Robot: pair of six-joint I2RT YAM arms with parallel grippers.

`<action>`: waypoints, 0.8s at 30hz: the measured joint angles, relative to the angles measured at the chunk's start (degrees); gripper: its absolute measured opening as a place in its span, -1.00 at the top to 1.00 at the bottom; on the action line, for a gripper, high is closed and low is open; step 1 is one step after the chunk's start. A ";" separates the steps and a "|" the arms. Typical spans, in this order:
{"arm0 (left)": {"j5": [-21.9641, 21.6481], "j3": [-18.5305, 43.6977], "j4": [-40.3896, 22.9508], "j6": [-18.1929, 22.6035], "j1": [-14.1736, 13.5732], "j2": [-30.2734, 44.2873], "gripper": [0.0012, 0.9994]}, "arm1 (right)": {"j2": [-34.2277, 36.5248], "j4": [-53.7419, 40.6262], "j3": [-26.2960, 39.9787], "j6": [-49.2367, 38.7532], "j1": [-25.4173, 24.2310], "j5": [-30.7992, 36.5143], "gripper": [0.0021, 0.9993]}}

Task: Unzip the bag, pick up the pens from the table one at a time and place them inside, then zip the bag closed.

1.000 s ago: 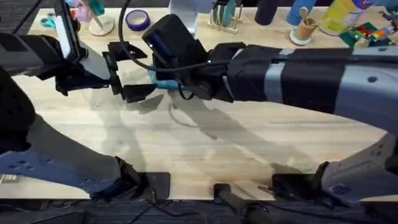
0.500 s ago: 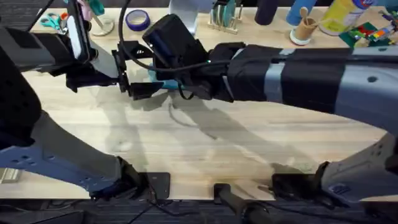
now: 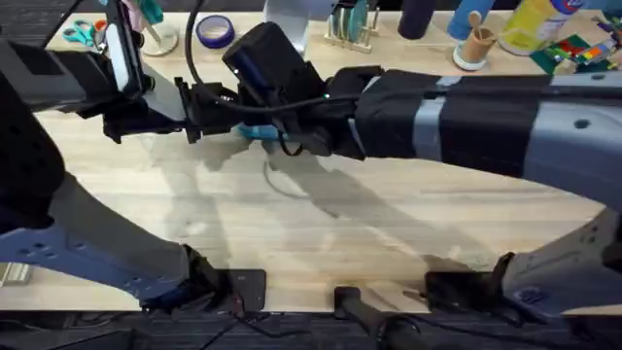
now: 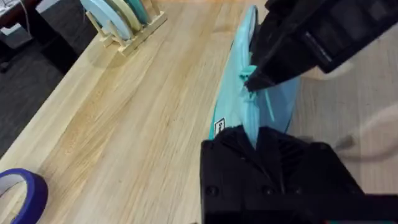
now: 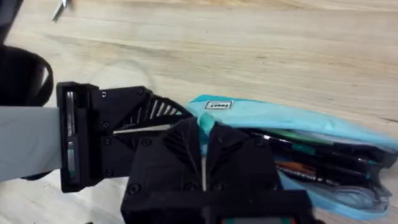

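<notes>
The bag (image 3: 255, 131) is held above the table (image 3: 389, 233) at far left of centre, mostly hidden from overhead by both arms. The left gripper (image 4: 256, 134) is closed on the bag's near end, by its small white label (image 4: 219, 128). The right gripper (image 5: 204, 140) is closed on the turquoise fabric at the bag's end, probably by the zipper. The bag gapes open, with pens (image 5: 323, 158), dark with green and red, lying inside. A blue tape roll (image 3: 214, 31) sits at the far edge.
</notes>
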 joint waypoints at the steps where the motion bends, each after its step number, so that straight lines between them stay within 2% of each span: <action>1: 0.00 0.00 0.00 0.00 0.00 0.00 0.91 | 0.00 0.00 0.00 0.00 0.00 -0.04 0.94; 9: 0.00 0.02 0.00 0.00 0.00 0.00 0.91 | 0.00 -0.74 0.00 -0.84 -0.44 -0.17 0.94; 24: 0.02 0.02 0.02 0.00 -0.55 0.00 0.91 | -0.66 -4.85 0.00 -1.29 -4.61 -4.74 0.94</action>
